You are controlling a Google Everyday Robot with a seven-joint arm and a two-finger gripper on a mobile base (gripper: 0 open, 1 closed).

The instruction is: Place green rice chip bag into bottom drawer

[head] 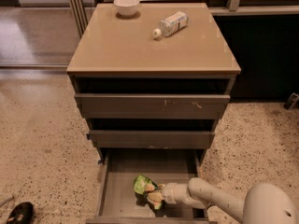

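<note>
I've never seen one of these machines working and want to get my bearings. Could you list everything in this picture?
cabinet: one, tan top and grey-brown body, centre of view
upper drawers: two, grey-brown, slightly open
bottom drawer: one, grey-brown, pulled well out
bowl: one, white, back left of the cabinet top
bottle: one, clear with a white label, lying on its side on the cabinet top
green rice chip bag: one, bright green, on the bottom drawer's floor
shoe: one, dark, on the speckled floor at lower left
arm: one, white, reaching in from lower right
gripper: one, inside the bottom drawer, against the bag
</note>
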